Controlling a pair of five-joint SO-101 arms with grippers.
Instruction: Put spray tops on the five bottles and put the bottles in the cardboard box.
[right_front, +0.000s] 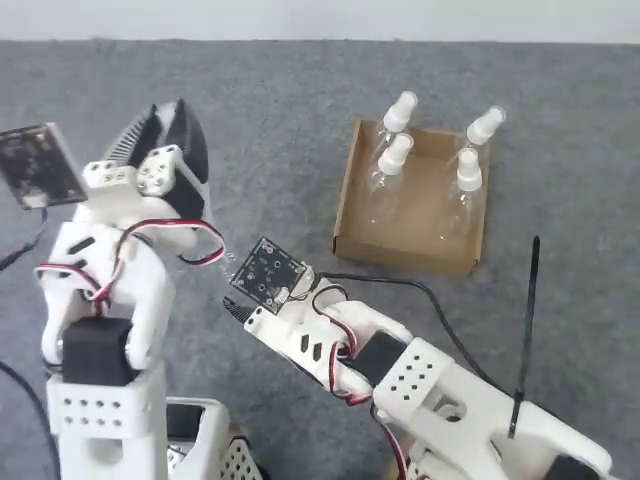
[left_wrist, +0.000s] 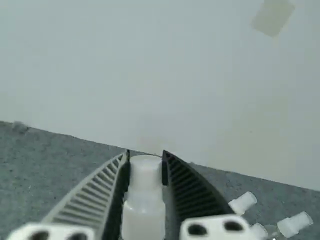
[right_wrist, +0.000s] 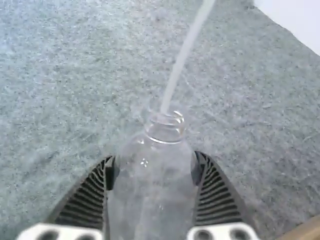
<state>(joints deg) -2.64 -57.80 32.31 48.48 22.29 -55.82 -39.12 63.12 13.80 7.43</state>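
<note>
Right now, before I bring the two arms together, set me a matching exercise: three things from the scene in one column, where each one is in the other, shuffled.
Things:
1. spray top
2. uncapped bottle
3. cardboard box

Places or states:
A. holds four capped bottles
B. clamped in the left arm's jaws
C. clamped in the right arm's jaws

Pairs: 1-B, 2-C, 3-A

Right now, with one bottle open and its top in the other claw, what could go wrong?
The thin tube meets the open neck of the bottle at a slant, so it may bend or slip out. The left claw holds the spray top high above the table; a slip would drop it. Four bottles already sit in the cardboard box; the fifth might knock one.
</note>
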